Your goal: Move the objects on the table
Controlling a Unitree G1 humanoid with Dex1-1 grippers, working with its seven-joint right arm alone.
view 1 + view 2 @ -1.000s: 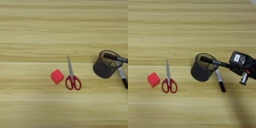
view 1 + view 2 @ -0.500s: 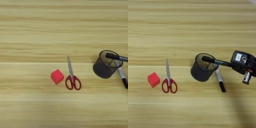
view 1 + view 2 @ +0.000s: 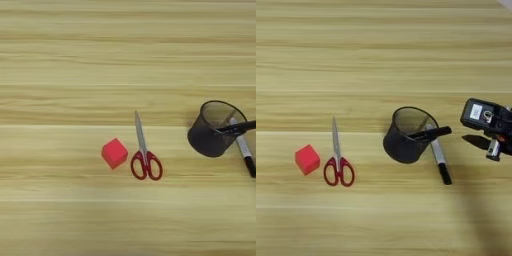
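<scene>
Operator: How did the small bright red cube [image 3: 114,152] look to handle?

Reviewer: Light and stiff, I judged, with flat faces that a pinch across two opposite sides would hold. It sat on the light wood-grain bench [image 3: 75,60], just left of the red-handled scissors [image 3: 145,156] and not touching them.

Operator: And the long slim black marker pen [image 3: 429,133]?

Reviewer: Light, rigid, smooth and likely to roll. It leaned over the rim of the black mesh cup [image 3: 401,142], one end inside; mid-barrel seemed the best hold. A second pen with a pale barrel [image 3: 439,157] lay on the bench just right of the cup.

Operator: The claw [image 3: 476,141]?

Reviewer: Only the right eye view showed it, right of the cup and clear of the marker's outer end. It was partly apart. The left eye view cut off at that marker.
</scene>
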